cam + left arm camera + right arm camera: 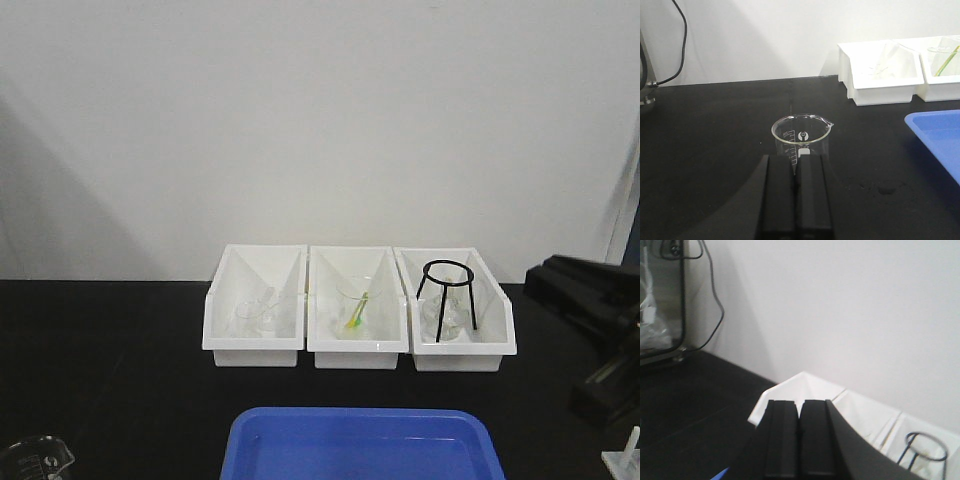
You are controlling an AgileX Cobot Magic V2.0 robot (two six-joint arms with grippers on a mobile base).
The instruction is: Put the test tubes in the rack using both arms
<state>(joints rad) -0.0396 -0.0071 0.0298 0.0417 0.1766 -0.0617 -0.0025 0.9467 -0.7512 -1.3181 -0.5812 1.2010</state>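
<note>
White rack [626, 458] corner at frame edge, upright peg, mostly cropped

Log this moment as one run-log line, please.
phase: pre-grasp | left gripper: shut, in front of beaker | right gripper: shut, raised toward bins | test tubes: not visible

White rack [622, 462], mostly cropped, near black right arm [585, 285]
</note>
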